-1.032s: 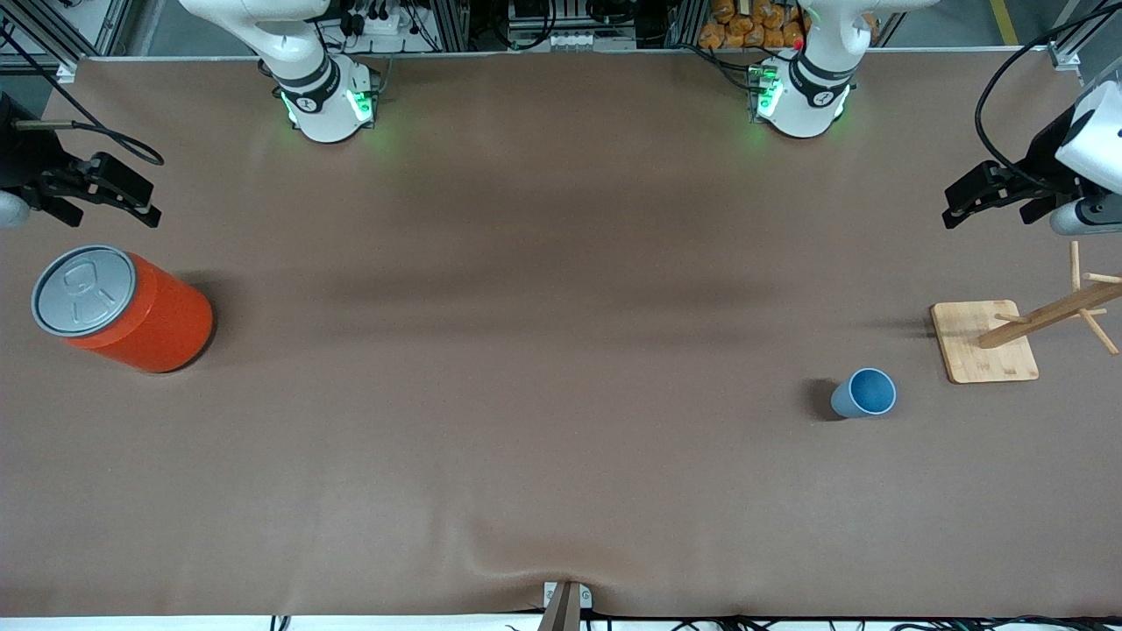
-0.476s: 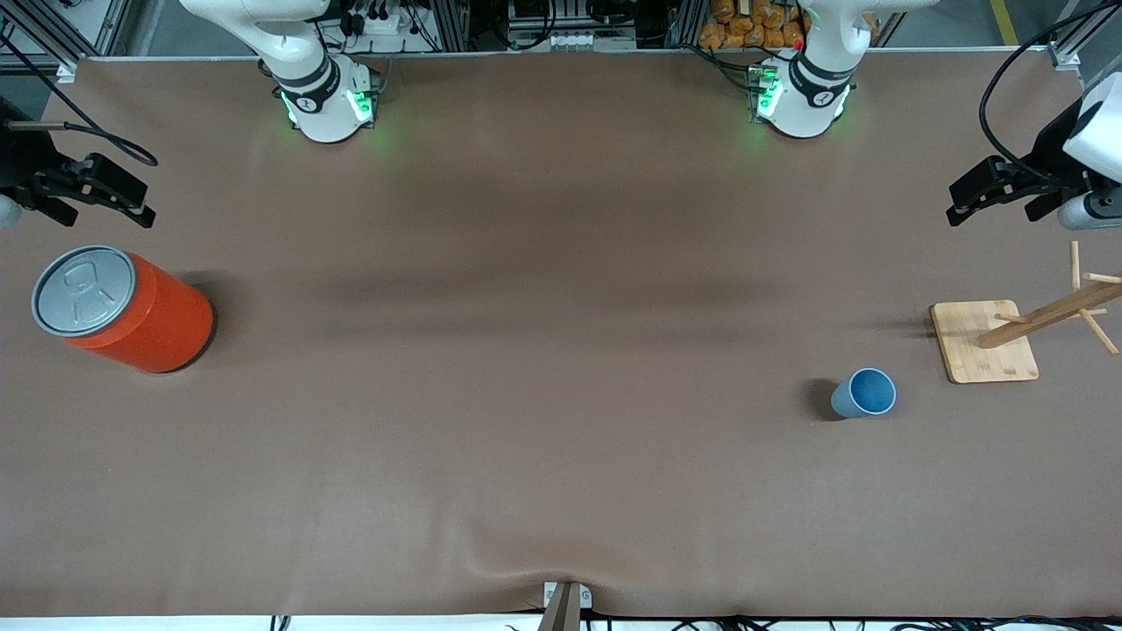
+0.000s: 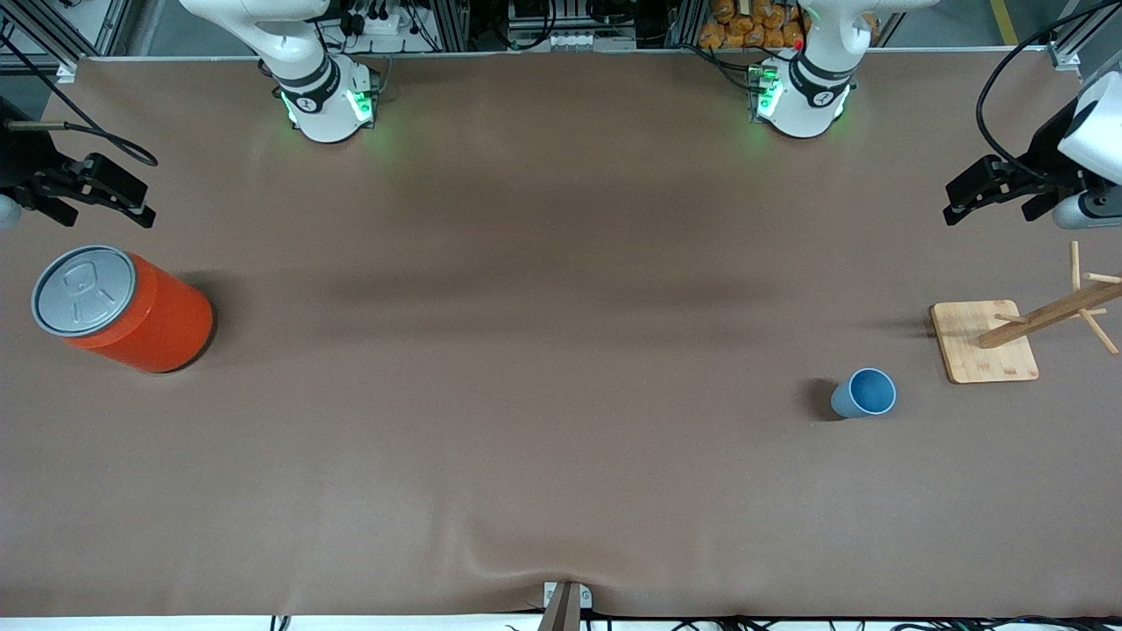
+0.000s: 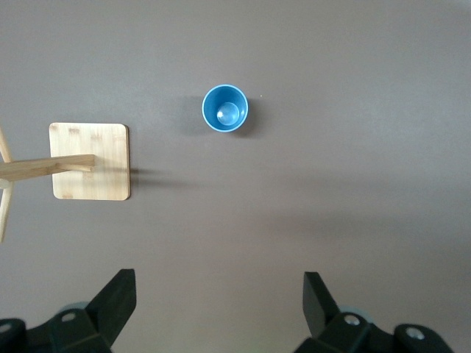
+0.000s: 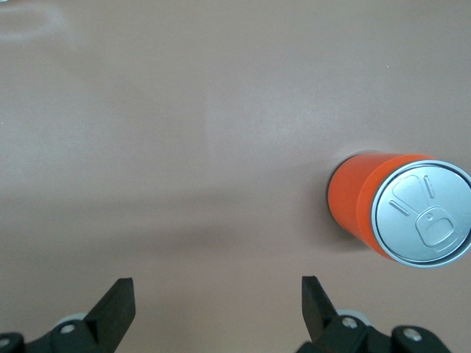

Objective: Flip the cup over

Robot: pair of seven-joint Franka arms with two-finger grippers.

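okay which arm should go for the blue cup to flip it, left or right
Left, most likely. The cup stands mouth up toward the left arm's end of the table, beside the wooden rack, and the open left gripper is high over that end. The open right gripper is near the orange can.

A brown mat (image 3: pixel 543 350) covers the table, rumpled at its edge nearest the front camera. Along the mat's farthest edge run metal frame rails (image 3: pixel 438 26), cables, and a heap of orange packets (image 3: pixel 754 26).
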